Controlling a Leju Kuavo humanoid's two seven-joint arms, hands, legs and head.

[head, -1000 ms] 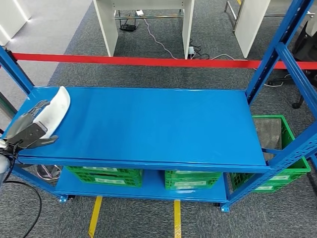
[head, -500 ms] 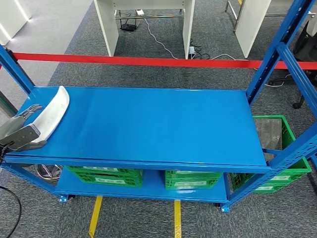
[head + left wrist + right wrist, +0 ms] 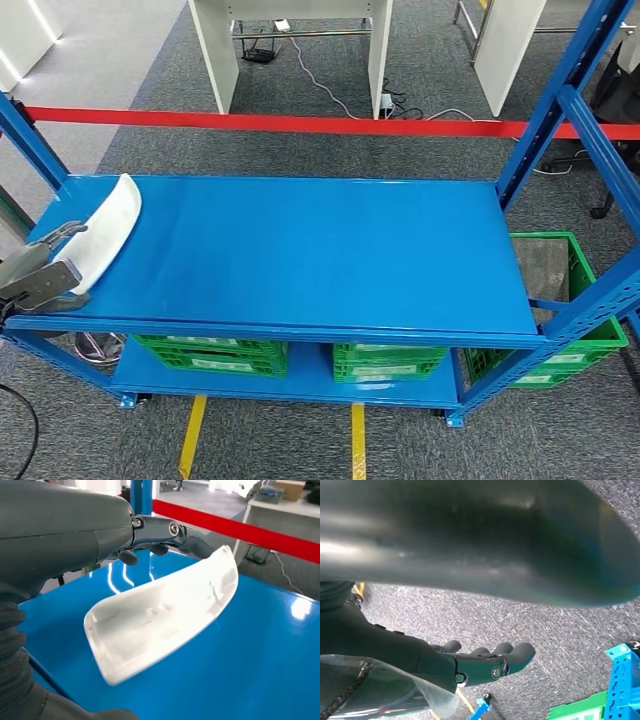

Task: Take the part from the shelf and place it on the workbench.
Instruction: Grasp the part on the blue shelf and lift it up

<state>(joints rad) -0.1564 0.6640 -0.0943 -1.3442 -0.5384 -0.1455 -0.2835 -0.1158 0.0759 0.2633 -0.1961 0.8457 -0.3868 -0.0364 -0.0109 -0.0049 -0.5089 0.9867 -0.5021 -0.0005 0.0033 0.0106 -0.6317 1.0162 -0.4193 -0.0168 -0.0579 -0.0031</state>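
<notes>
A white curved part (image 3: 104,232) lies on the left end of the blue shelf top (image 3: 302,250). My left hand (image 3: 39,277) is at the shelf's left front corner, its fingers at the part's near end. In the left wrist view the part (image 3: 162,615) rests on the blue surface. The dark fingers (image 3: 166,530) reach along its far rim and the thumb stays off its near side, so nothing is gripped. My right hand (image 3: 486,665) hangs over the grey carpet with its fingers stretched out and nothing in them.
Blue uprights (image 3: 558,100) rise at the shelf's right end and left rear corner. Green crates (image 3: 215,355) sit on the lower level, and another (image 3: 558,300) stands at the right. A red tape (image 3: 302,124) crosses behind the shelf, with white table legs (image 3: 219,55) beyond it.
My left hand has drawn back toward the shelf's left front corner, uncovering more of the white part. The part itself has stayed where it lies.
</notes>
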